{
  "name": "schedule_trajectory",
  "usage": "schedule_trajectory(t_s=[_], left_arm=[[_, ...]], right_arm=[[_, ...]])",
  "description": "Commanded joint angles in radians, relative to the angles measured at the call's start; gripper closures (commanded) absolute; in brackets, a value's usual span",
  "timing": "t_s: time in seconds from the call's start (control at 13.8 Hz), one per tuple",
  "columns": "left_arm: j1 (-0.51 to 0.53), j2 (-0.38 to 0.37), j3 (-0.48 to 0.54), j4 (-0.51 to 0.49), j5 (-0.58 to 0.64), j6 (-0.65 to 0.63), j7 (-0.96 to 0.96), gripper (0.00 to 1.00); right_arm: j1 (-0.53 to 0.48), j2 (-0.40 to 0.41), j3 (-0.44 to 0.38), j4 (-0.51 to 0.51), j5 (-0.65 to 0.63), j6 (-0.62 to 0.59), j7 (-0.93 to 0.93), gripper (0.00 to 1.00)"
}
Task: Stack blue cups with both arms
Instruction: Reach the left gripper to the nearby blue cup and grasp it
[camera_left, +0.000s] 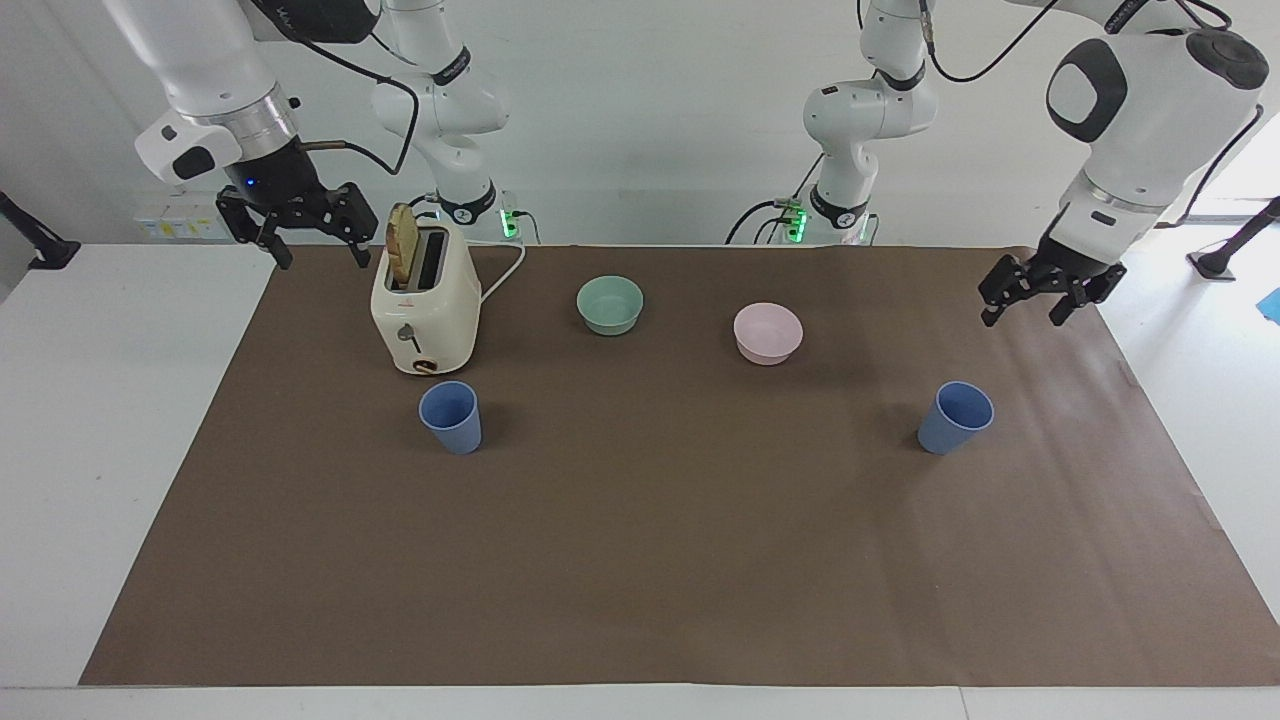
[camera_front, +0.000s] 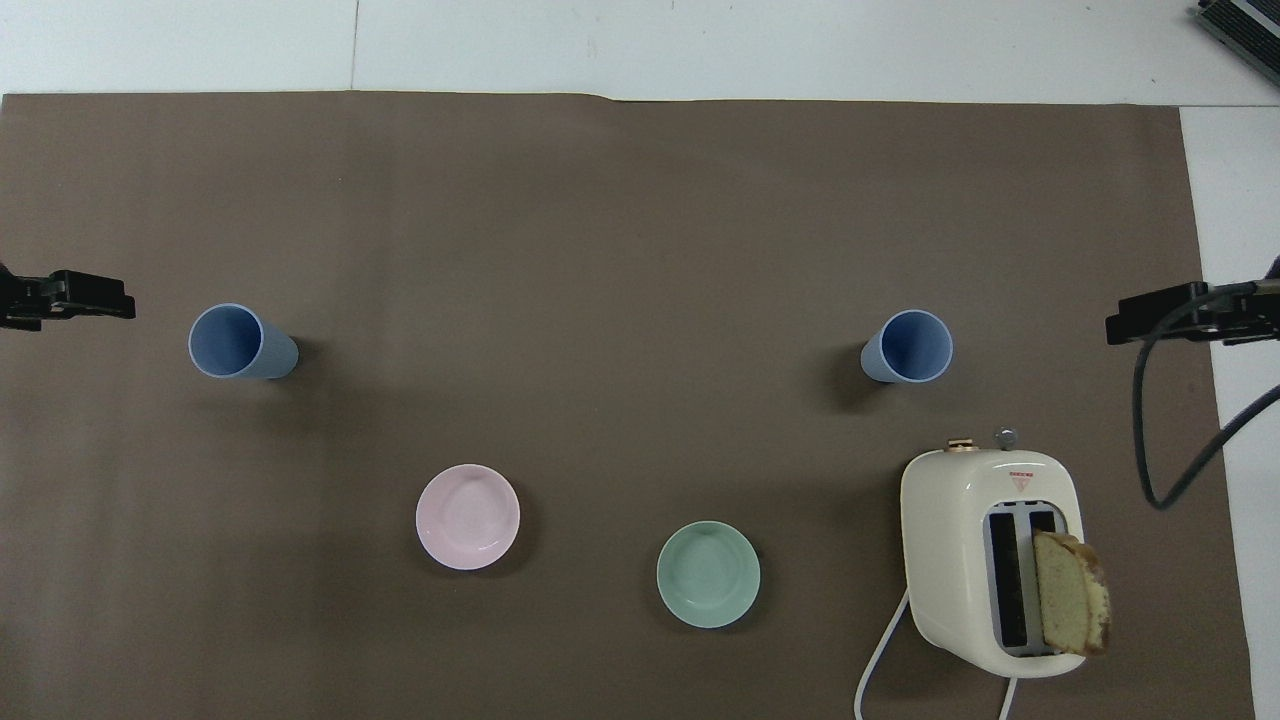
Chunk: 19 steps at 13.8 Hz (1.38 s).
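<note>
Two blue cups stand upright on the brown mat. One cup (camera_left: 955, 417) (camera_front: 240, 342) is toward the left arm's end. The other cup (camera_left: 452, 417) (camera_front: 908, 347) is toward the right arm's end, just farther from the robots than the toaster. My left gripper (camera_left: 1022, 316) (camera_front: 70, 300) is open and empty, in the air over the mat's edge at its own end, apart from its cup. My right gripper (camera_left: 322, 256) (camera_front: 1165, 315) is open and empty, raised over the mat's edge beside the toaster, and waits.
A cream toaster (camera_left: 425, 305) (camera_front: 990, 555) with a bread slice sticking up stands toward the right arm's end. A mint-green bowl (camera_left: 610, 304) (camera_front: 708, 574) and a pale pink bowl (camera_left: 767, 332) (camera_front: 467, 516) sit nearer to the robots than the cups.
</note>
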Motion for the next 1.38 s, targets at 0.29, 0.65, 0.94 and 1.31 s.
schedule_trajectory(t_s=[0.29,0.65,0.94,1.31], left_arm=[[-0.033,0.066,-0.012,-0.101,0.012,0.132,-0.035,0.00],[-0.062,0.068,-0.012,-0.208,0.010,0.246,-0.081,0.04],[-0.059,0.068,-0.012,-0.207,0.010,0.238,-0.084,1.00],[-0.060,0.068,-0.012,-0.134,0.010,0.173,-0.084,1.00]], right_arm=[[-0.007,-0.006,0.008,-0.012,-0.005,0.009,0.012,0.00],[-0.007,-0.006,0.008,-0.012,-0.005,0.010,0.012,0.00],[-0.007,-0.006,0.008,-0.012,-0.005,0.010,0.012,0.00],[-0.007,-0.007,0.008,-0.012,-0.005,0.010,0.012,0.00]])
